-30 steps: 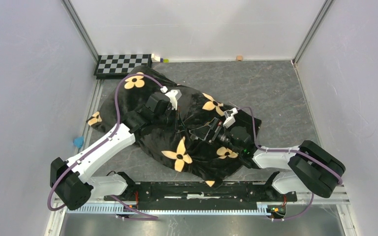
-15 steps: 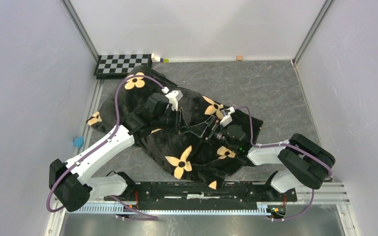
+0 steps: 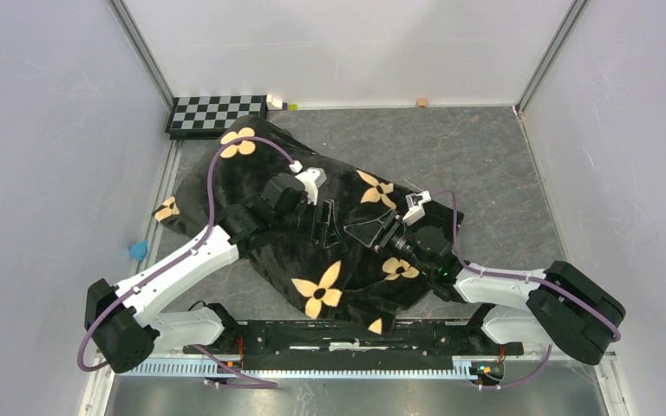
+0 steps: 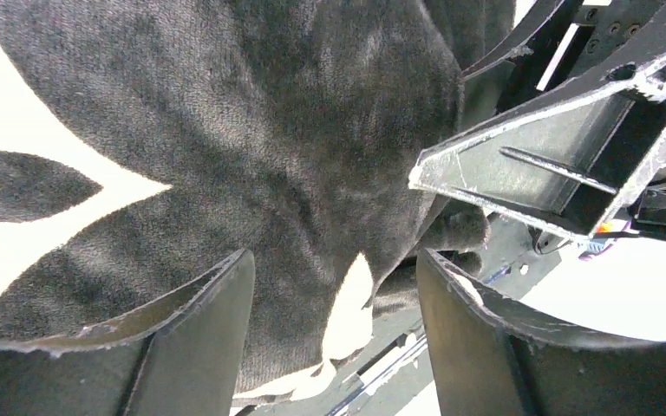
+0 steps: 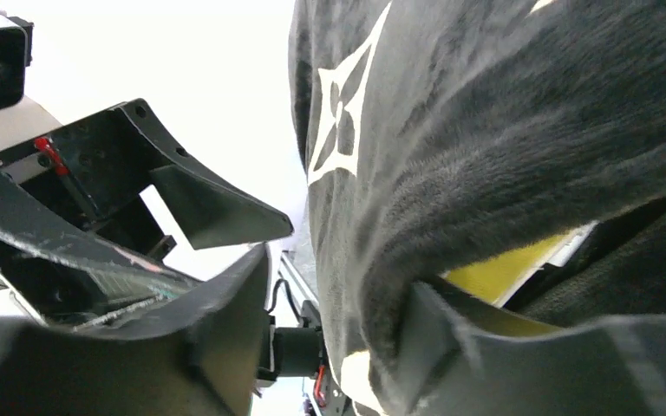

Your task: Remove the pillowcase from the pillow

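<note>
The black plush pillowcase (image 3: 347,270) with tan flowers lies slantwise across the table. It covers the pillow, of which only a yellow strip (image 5: 496,272) shows, in the right wrist view beneath a fabric fold. My left gripper (image 3: 323,224) hovers over the middle of the case. Its jaws stand open, and fabric hangs loose between the fingers (image 4: 334,260) without being pinched. My right gripper (image 3: 366,232) faces it from the right, close by. Its jaws (image 5: 340,273) are part-way apart. A thick fold of the pillowcase (image 5: 416,225) lies against the right finger (image 5: 486,347), with a gap to the left finger.
A black-and-white checkerboard (image 3: 217,113) lies at the back left, with small items (image 3: 279,104) beside it. A small wooden block (image 3: 421,102) sits at the back wall and a blue object (image 3: 139,251) by the left wall. White walls enclose three sides. The arms' mounting rail (image 3: 355,334) runs along the near edge.
My left gripper has opened and let go of the fabric, which has dropped flatter. My right gripper's jaws have narrowed around a fold, and that arm has shifted to the right.
</note>
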Controlling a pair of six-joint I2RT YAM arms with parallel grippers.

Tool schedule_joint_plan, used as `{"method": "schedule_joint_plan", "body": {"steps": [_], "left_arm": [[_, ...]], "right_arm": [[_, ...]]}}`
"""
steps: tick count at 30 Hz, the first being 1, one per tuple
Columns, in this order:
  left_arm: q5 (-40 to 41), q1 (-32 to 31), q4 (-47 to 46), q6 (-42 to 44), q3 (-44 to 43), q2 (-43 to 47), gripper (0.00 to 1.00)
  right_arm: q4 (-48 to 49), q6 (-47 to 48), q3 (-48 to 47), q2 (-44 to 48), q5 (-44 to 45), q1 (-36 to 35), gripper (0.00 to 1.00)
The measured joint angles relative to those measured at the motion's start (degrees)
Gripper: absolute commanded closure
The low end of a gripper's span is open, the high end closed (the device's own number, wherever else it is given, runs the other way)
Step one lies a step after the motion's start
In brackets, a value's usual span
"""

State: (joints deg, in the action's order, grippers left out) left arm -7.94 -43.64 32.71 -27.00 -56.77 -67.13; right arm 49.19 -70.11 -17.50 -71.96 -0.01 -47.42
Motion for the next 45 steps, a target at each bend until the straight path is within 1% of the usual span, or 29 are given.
{"method": "schedule_joint_plan", "body": {"steps": [2,4,6,10,13,16,18,21,23,24,25,26,27,28,30,33,36,43,45], "left_arm": [[0.6,0.0,0.2,0.0,0.2,0.9,0.26],[0.6,0.1,0.1,0.0,0.2,1.7,0.21],[0.2,0.0,0.1,0.0,0.2,2.3,0.17],[0.7,-1.6,0.2,0.8,0.2,2.4,0.08],[3.5,-6.2,0.2,1.2,0.2,2.4,0.04],[7.3,-11.2,0.2,1.4,0.2,2.1,0.04],[9.6,-12.9,0.2,1.4,0.1,1.4,0.06],[14.4,-13.3,0.4,1.4,0.1,-0.9,0.13],[18.0,-13.3,0.8,1.4,0.1,-2.1,0.22],[19.4,-13.3,1.0,1.3,0.1,-2.4,0.31],[21.3,-13.3,1.4,1.2,0.1,-2.6,0.44],[23.1,-13.2,1.6,1.0,0.1,-2.6,0.68],[24.8,-13.1,1.6,0.7,0.1,-2.6,0.87],[25.8,-12.9,1.5,0.5,0.1,-2.6,0.97],[27.6,-12.3,1.5,0.5,0.1,-2.6,0.98],[29.1,-11.1,1.9,0.5,0.1,-2.6,0.98],[29.0,-10.2,2.0,0.5,0.2,-2.6,0.98],[26.2,-7.6,1.9,0.4,1.4,-0.9,0.98],[25.3,-7.1,1.8,0.4,1.5,-0.7,0.98]], "right_arm": [[0.1,-0.1,0.8,1.1,0.3,0.3,0.65],[0.1,-0.1,0.9,1.0,0.3,0.6,0.77],[0.1,0.0,0.8,0.7,0.0,0.8,0.83],[-0.2,0.0,-1.2,-1.0,-1.7,1.1,0.82],[-0.7,0.0,-4.3,-1.7,-2.8,1.1,0.82],[-0.9,0.0,-7.1,-2.0,-3.7,1.1,0.82],[-0.9,-0.1,-8.1,-2.0,-4.1,1.1,0.82],[-1.0,-0.1,-8.4,-2.0,-4.5,1.1,0.82],[-1.3,-0.1,-8.4,-2.0,-4.5,1.1,0.81],[-1.4,-0.1,-8.4,-2.0,-4.5,1.1,0.81],[-1.6,-0.1,-8.4,-1.9,-4.5,1.1,0.80],[-1.7,-0.2,-8.4,-1.7,-4.5,1.1,0.78],[-1.9,-0.2,-8.3,-1.4,-4.5,1.1,0.71],[-2.0,-0.2,-8.2,-1.0,-4.5,1.1,0.63],[-2.2,-0.2,-7.3,0.1,-4.5,1.1,0.42],[-2.1,-0.3,-5.6,1.4,-4.5,1.6,0.20],[-2.8,0.5,-3.0,3.3,-4.3,2.7,0.13],[-4.0,1.9,6.5,7.3,-3.9,3.6,0.12],[-4.3,2.1,8.9,7.4,-3.9,3.6,0.10]]}}
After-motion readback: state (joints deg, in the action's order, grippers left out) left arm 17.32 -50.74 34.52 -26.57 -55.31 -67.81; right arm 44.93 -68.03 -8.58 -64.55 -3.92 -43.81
